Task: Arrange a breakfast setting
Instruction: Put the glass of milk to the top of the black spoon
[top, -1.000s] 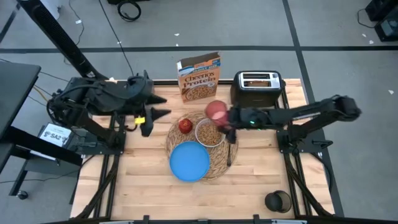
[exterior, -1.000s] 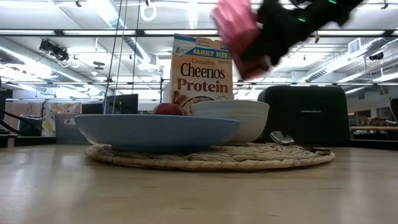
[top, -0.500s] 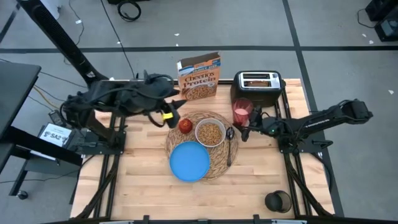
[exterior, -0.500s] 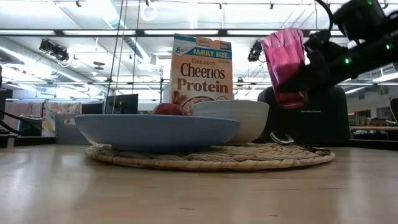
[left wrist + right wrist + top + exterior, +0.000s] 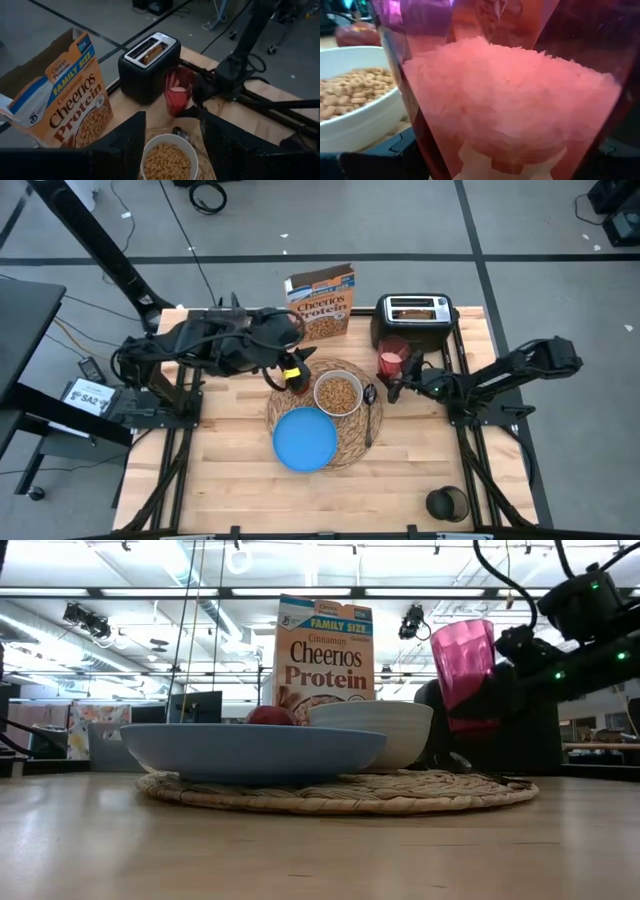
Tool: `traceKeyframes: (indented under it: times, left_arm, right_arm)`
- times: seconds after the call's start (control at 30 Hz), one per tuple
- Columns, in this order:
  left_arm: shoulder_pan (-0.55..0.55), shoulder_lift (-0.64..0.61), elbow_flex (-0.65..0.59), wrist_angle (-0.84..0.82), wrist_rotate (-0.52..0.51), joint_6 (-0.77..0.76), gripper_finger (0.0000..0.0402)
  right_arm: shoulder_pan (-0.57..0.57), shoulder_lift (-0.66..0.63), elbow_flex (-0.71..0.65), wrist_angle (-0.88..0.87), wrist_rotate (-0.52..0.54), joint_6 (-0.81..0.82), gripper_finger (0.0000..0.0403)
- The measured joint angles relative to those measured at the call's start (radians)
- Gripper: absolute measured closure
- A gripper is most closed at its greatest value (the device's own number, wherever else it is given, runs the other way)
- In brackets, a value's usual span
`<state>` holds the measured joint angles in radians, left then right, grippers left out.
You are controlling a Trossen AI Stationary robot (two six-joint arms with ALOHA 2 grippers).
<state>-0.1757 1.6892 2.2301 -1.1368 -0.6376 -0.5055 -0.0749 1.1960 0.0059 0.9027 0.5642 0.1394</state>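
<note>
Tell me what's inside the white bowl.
The white bowl holds ring-shaped cereal, filling it only part way. Its bottom is covered by the cereal, so nothing beneath shows.

Blue plate (image 5: 305, 439), translucent pink cup (image 5: 391, 361)

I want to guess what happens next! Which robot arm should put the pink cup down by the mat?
Probably the right. Its end effector holds the pink cup upright beside the straw placemat, in front of the toaster. The left end effector is over by the red apple.
</note>
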Motion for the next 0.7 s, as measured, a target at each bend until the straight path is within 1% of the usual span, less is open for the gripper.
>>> traceKeyframes:
  times: [0.13,0.37,0.53,0.7]
  left_arm:
    - [-0.004,0.006,0.0,0.02,-0.002,-0.003,0.0209]
    - [-0.011,0.006,0.0,0.02,-0.002,-0.008,0.021]
    - [-0.019,0.006,0.0,0.019,-0.002,-0.008,0.0209]
    - [-0.04,0.006,0.001,0.018,-0.002,-0.009,0.021]
  right_arm:
    - [-0.027,0.122,0.0,0.103,0.026,0.021,0.007]
    - [-0.052,0.357,0.002,0.335,0.016,0.044,0.007]
    - [-0.06,0.505,0.041,0.398,0.007,0.06,0.007]
    - [-0.065,0.61,0.07,0.47,0.045,0.071,0.007]
